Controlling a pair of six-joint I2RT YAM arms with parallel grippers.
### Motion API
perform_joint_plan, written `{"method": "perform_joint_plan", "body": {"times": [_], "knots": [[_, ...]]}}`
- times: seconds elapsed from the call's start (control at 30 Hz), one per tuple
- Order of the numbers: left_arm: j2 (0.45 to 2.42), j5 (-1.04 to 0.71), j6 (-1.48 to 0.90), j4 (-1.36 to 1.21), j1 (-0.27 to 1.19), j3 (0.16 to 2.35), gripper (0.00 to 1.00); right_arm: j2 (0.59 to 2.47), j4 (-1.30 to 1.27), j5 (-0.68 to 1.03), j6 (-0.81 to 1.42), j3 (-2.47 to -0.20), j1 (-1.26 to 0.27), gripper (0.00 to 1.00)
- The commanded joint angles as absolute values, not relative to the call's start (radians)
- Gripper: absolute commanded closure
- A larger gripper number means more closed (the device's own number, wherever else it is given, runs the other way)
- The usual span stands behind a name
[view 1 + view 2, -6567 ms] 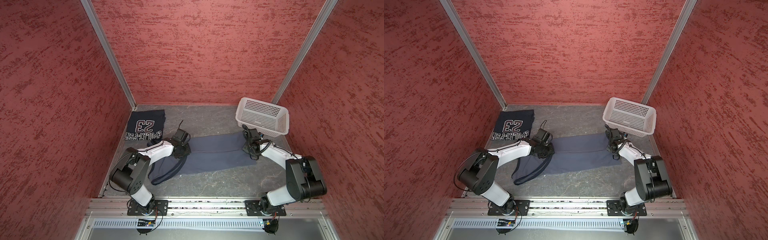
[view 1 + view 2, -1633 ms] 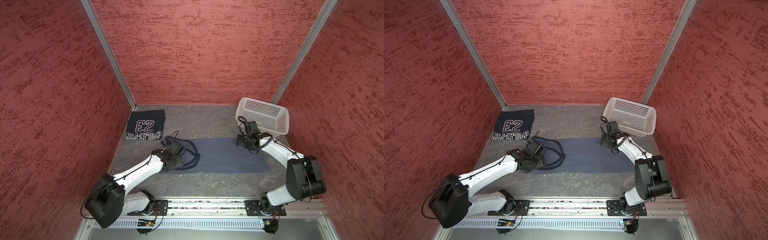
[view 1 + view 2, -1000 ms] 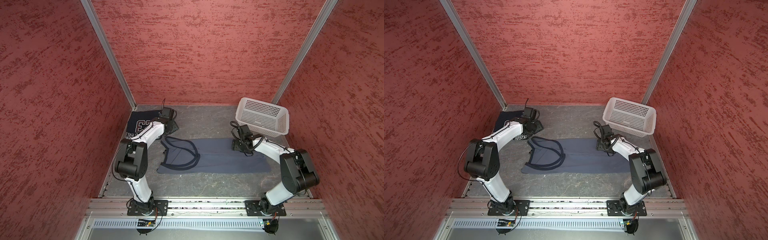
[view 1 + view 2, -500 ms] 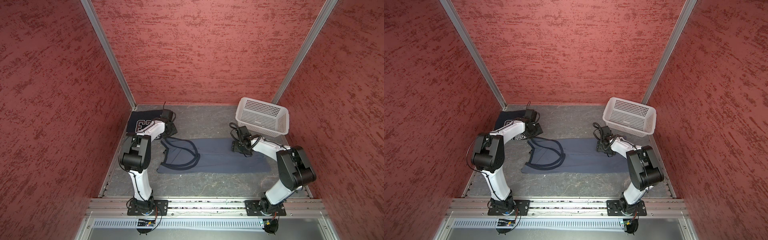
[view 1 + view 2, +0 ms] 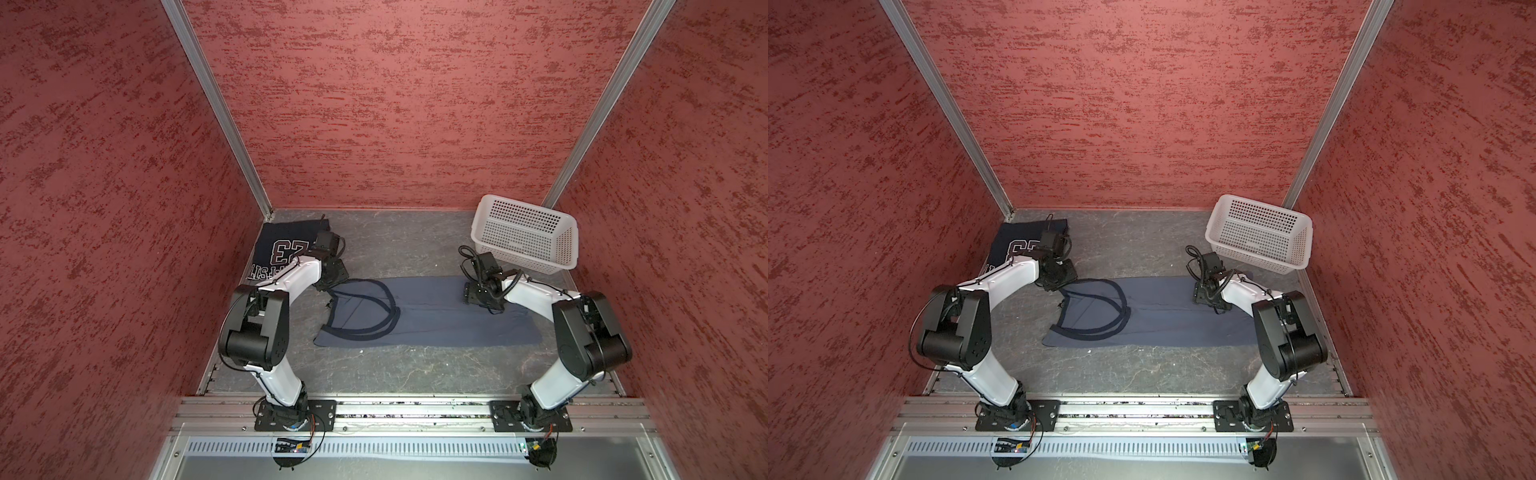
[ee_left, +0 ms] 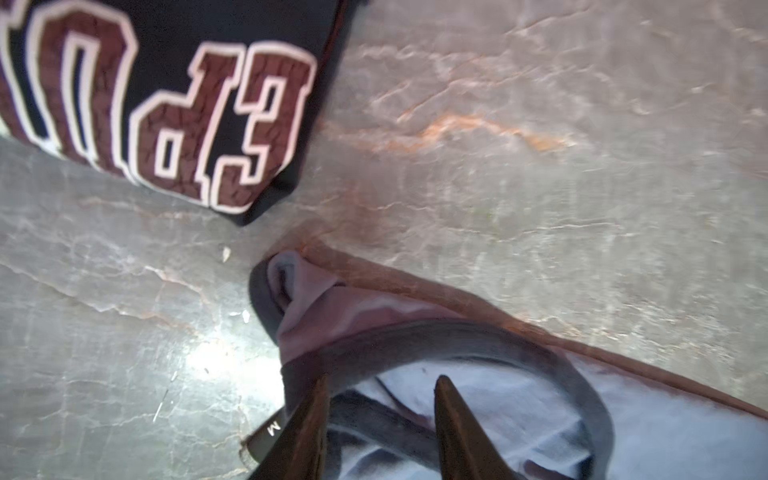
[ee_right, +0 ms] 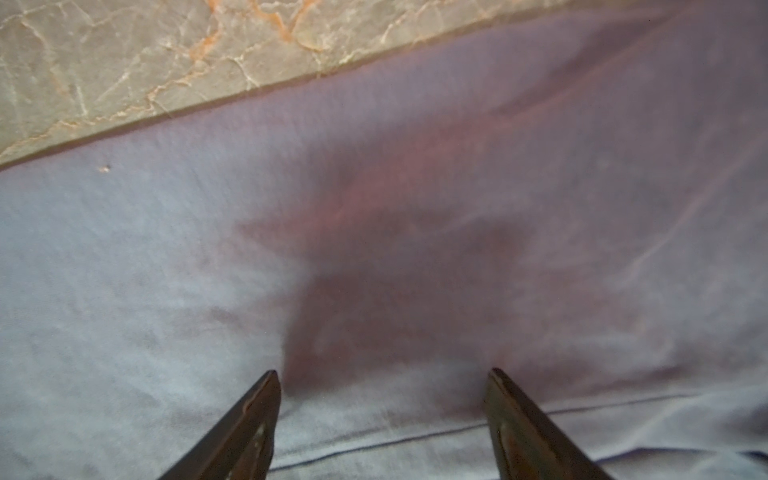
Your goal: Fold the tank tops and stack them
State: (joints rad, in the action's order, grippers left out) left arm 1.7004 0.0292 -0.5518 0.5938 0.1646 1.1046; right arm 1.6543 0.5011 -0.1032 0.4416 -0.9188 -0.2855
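Observation:
The slate blue-grey tank top point(image 5: 436, 316) point(image 5: 1163, 320) lies flat as a long strip across the mat, with its dark-trimmed straps looped at the left end. The navy tank top point(image 5: 282, 245) point(image 5: 1013, 245) lies folded in the far left corner, its print facing up. My left gripper point(image 5: 332, 282) point(image 6: 382, 380) is low over the slate top's far strap end. Its fingers stand narrowly apart, with the dark trim point(image 6: 415, 345) between and just ahead of them. My right gripper point(image 5: 473, 297) point(image 7: 383, 371) is open wide, tips on the slate cloth point(image 7: 374, 208) near its far right edge.
A white perforated basket point(image 5: 523, 237) point(image 5: 1258, 237) sits tilted in the far right corner, just behind the right arm. Red walls close in three sides. A metal rail point(image 5: 415, 409) with both arm bases runs along the front.
My left gripper has moved from beside the navy top toward the front, down onto the slate top's strap end, and its jaws have widened. The right gripper has shifted a little, come down slightly and opened wide.

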Motion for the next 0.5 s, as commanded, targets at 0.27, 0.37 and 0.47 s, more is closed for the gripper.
{"method": "perform_joint_plan", "body": {"times": [0.27,0.37,0.47], "knots": [[1.714,0.072,-0.545,0.584,0.145,1.081,0.56,1.667,0.497,-0.139,0.457,-0.906,-0.291,0.21],[1.720,0.072,-0.547,0.587,0.144,1.075,0.56,1.671,0.499,-0.138,0.457,-0.908,-0.290,0.21],[1.701,0.094,-0.552,0.584,0.154,1.059,0.54,1.672,0.501,-0.142,0.454,-0.910,-0.291,0.21]]}}
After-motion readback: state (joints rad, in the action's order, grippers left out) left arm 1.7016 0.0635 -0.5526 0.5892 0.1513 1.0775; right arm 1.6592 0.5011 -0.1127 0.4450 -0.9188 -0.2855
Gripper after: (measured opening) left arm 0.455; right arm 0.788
